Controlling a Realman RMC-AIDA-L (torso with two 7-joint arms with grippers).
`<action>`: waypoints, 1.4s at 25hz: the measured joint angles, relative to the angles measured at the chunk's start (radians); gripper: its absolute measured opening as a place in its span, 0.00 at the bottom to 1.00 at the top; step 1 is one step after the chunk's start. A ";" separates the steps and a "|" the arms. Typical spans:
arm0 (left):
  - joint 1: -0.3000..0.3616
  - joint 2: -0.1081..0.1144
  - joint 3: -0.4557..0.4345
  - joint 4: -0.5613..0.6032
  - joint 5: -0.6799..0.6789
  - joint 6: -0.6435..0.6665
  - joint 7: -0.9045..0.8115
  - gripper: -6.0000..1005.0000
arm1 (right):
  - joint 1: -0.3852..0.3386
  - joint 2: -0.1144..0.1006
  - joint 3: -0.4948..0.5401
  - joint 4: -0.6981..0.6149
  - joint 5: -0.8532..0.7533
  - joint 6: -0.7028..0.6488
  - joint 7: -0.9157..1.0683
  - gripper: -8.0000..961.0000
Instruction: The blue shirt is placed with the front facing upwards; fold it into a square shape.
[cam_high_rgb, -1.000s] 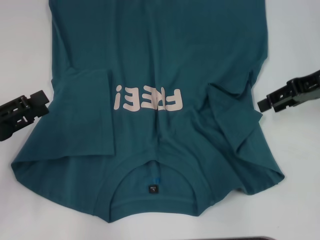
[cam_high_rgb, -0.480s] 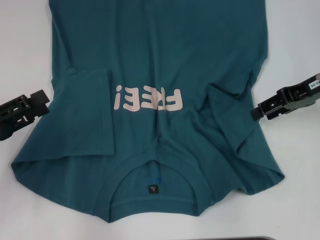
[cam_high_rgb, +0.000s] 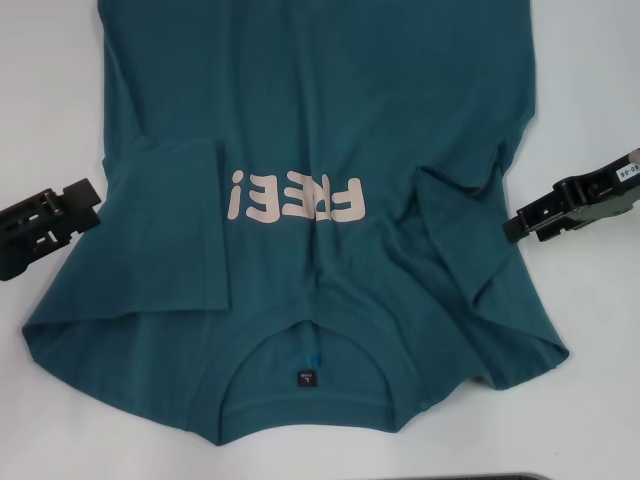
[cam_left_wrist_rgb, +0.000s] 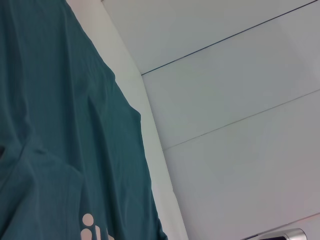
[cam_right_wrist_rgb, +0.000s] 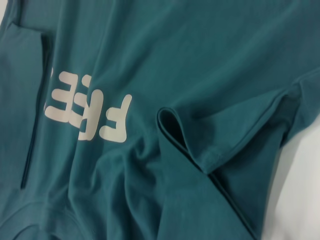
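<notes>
Your large teal-blue cotton T-shirt (cam_high_rgb: 320, 130) lies front-up on the white bench (cam_high_rgb: 50, 100), both sleeves folded in; whether either flanking end effector, left (cam_high_rgb: 45, 222) or right (cam_high_rgb: 565, 208), is apart or together cannot be told, and the rumpled right sleeve risks a skewed fold.

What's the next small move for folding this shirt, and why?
Probably bring the right gripper in and down onto the right edge of the blue shirt. Both sleeves are folded in, yet both grippers, including the left gripper, hang off the fabric, holding nothing.

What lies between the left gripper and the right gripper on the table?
In the head view, the blue shirt fills the stretch between the left gripper and the right gripper, with both sleeves folded in and its pink "FREE!" lettering midway.
</notes>
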 joint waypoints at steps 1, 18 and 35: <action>0.000 0.000 0.000 0.000 0.000 0.000 0.000 0.63 | 0.000 0.002 0.000 0.000 0.000 0.005 0.000 0.64; 0.005 -0.001 0.000 0.000 0.000 -0.005 0.000 0.63 | 0.009 0.032 -0.008 0.031 0.014 0.063 -0.001 0.64; 0.004 -0.002 0.000 0.001 0.000 -0.005 0.000 0.63 | 0.002 0.031 -0.002 0.038 0.042 0.052 0.013 0.51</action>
